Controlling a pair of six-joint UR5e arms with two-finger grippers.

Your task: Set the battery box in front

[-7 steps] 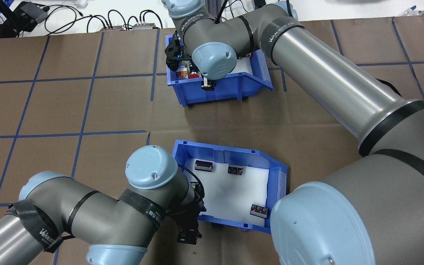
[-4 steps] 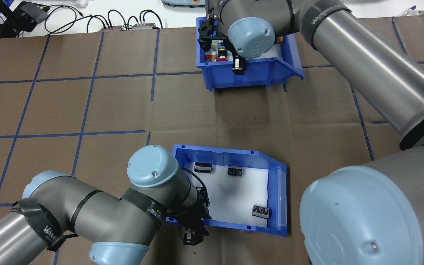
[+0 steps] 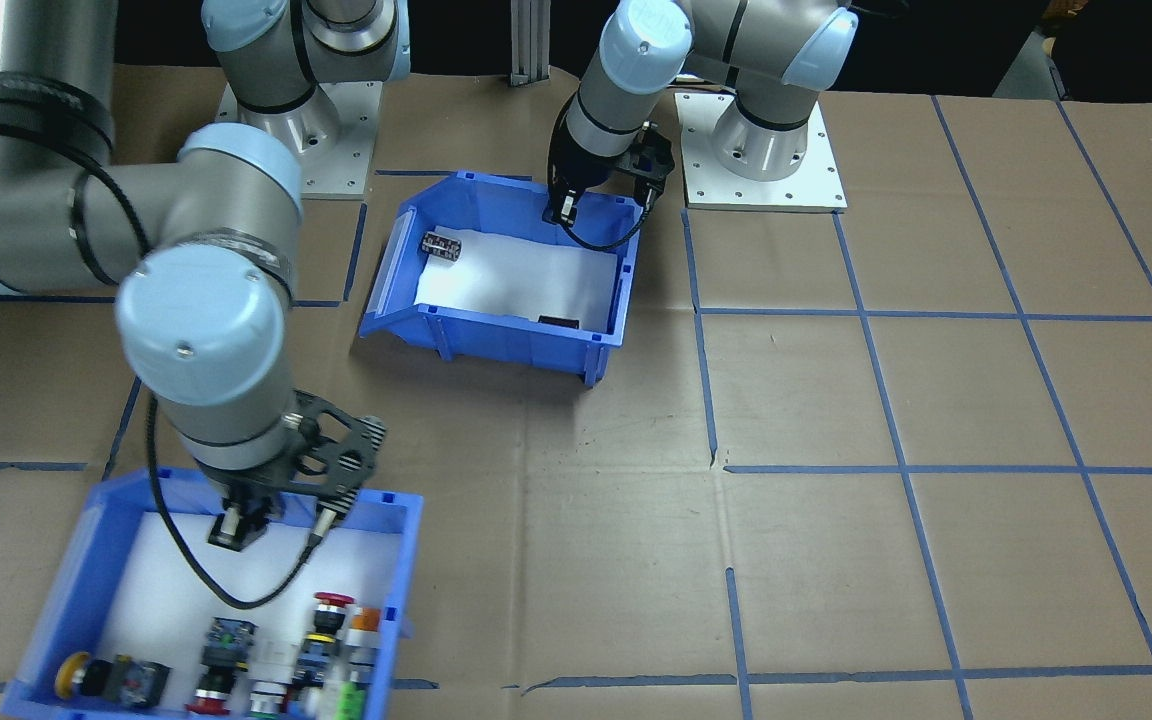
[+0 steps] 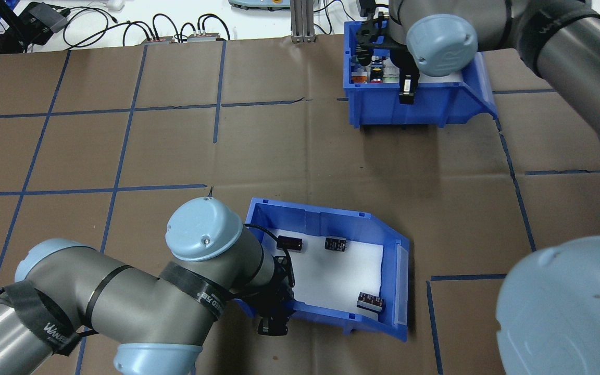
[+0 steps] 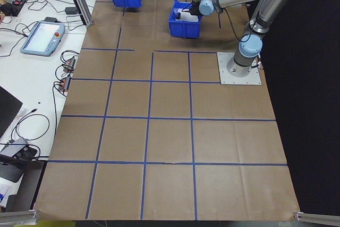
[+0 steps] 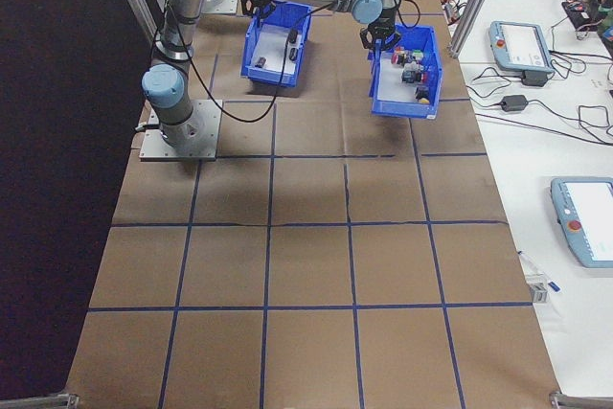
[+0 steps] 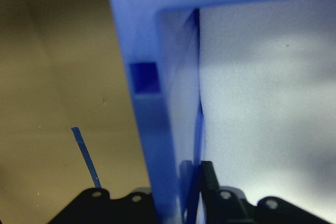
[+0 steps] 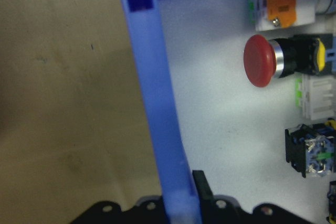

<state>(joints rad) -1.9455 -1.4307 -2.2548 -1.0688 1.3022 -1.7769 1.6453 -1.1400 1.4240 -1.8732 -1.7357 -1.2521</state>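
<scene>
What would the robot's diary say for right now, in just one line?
left gripper: shut on blue plastic battery box wall | right gripper: shut on blue push-button bin wall | battery box: nearer robot

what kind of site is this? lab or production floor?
Probably a robotics lab, not a line: a paper-covered table taped into a blue grid, two teach pendants with loose cables on the side bench, and two blue bins of small parts.

A robotics lab: taped-grid table (image 5: 170, 131), teach pendants (image 6: 518, 45) and cables (image 4: 175, 23) alongside.
</scene>
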